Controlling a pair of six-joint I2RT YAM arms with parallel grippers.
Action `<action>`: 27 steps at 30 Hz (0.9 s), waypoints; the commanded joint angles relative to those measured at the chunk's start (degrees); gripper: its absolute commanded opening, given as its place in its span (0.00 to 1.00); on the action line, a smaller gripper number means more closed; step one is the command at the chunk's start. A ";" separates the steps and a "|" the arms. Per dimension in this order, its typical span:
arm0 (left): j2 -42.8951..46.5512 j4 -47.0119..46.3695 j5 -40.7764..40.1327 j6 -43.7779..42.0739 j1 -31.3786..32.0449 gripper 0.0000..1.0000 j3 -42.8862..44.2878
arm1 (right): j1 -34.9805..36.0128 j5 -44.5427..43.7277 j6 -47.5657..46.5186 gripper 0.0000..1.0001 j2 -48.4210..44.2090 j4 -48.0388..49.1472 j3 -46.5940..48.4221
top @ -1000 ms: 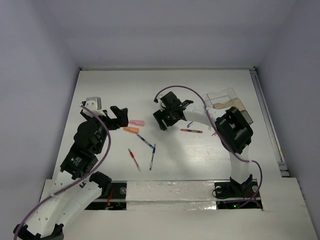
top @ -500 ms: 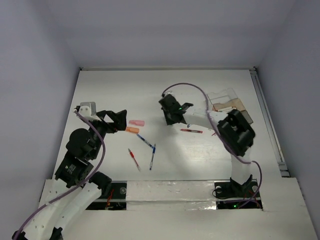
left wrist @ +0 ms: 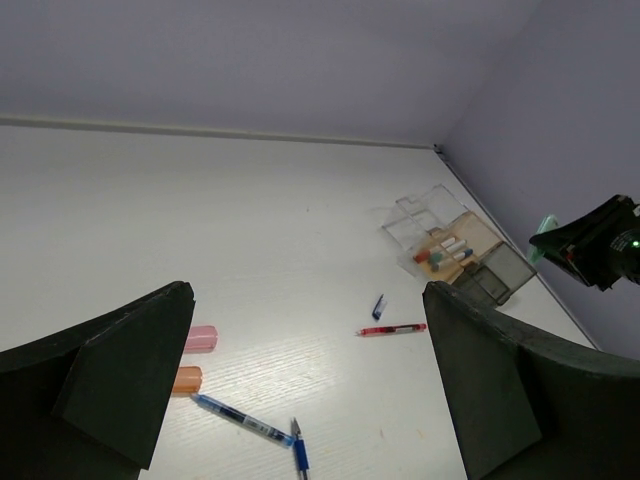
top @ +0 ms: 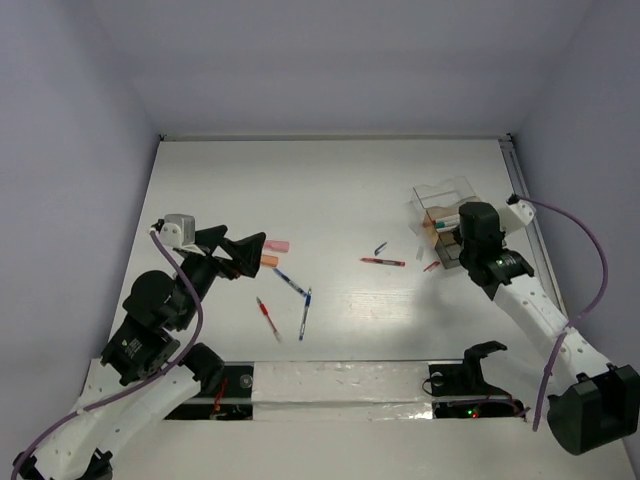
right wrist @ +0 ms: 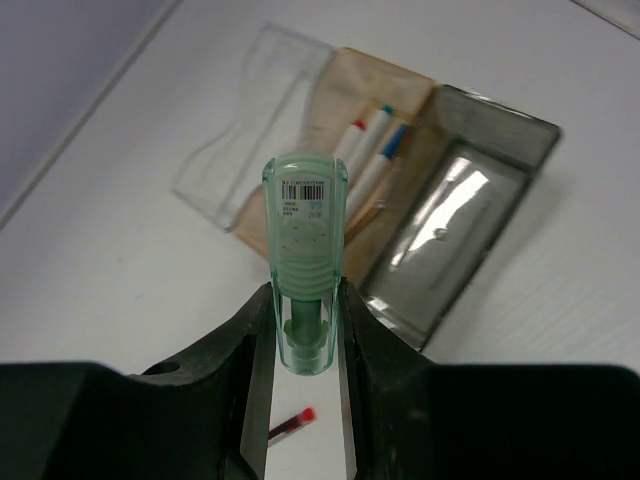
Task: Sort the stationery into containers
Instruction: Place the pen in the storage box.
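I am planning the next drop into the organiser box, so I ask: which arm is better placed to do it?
Right. The right fingers are shut on the pale green piece, just above the organiser box. The left fingers stand open and empty, far off by the erasers.

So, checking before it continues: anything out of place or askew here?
Nothing spilled or damaged. The clear plastic organiser box sits askew to the table's edges, and a small dark blue piece, possibly a cap, lies loose beside the thin red pen.
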State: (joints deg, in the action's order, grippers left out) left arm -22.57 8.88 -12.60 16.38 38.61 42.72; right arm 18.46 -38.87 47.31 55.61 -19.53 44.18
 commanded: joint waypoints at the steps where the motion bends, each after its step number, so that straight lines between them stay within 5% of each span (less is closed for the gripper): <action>1: 0.42 -2.38 0.30 -0.39 1.03 0.99 -0.18 | -3.68 -2.70 6.64 0.07 0.45 -3.84 -2.08; 16: 0.33 -2.29 0.03 -0.65 1.64 0.99 -0.18 | -10.28 5.38 9.20 0.12 9.86 4.14 -6.65; 21: 0.16 -2.38 0.12 -0.82 1.64 0.99 -0.27 | -10.28 6.70 9.20 0.26 10.30 6.26 -7.36; 27: 0.07 -2.29 0.21 -0.83 1.64 0.99 -0.27 | -10.81 7.41 7.54 0.69 8.02 5.91 -6.39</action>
State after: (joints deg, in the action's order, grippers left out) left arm -22.59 8.91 -12.60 16.34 40.05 42.72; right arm 8.23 -31.48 55.72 65.84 -16.25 37.01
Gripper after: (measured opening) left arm 0.989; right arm 0.666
